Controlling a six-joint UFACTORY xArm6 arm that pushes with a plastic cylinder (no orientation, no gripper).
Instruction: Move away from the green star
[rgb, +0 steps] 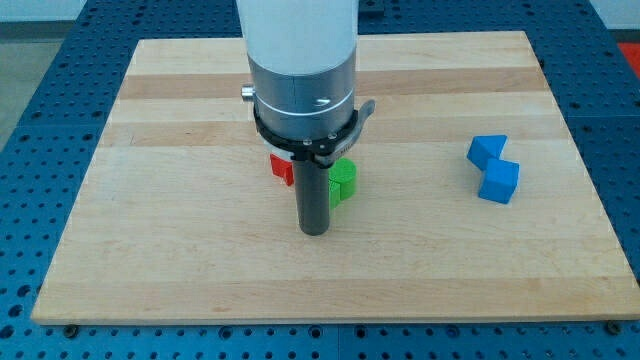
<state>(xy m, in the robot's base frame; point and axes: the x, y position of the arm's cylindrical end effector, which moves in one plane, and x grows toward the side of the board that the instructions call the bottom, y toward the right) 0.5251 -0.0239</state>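
Observation:
A green block (343, 181), partly hidden behind my rod so its shape is hard to make out, sits near the middle of the wooden board (180, 250). My tip (315, 231) rests on the board just below and left of the green block, close to it or touching. A red block (281, 167) peeks out left of the rod, mostly hidden by the arm.
Two blue blocks lie at the view's right: one (487, 151) above, one (499, 182) just below and right of it, touching. The arm's white and grey body (301, 70) covers the board's upper middle.

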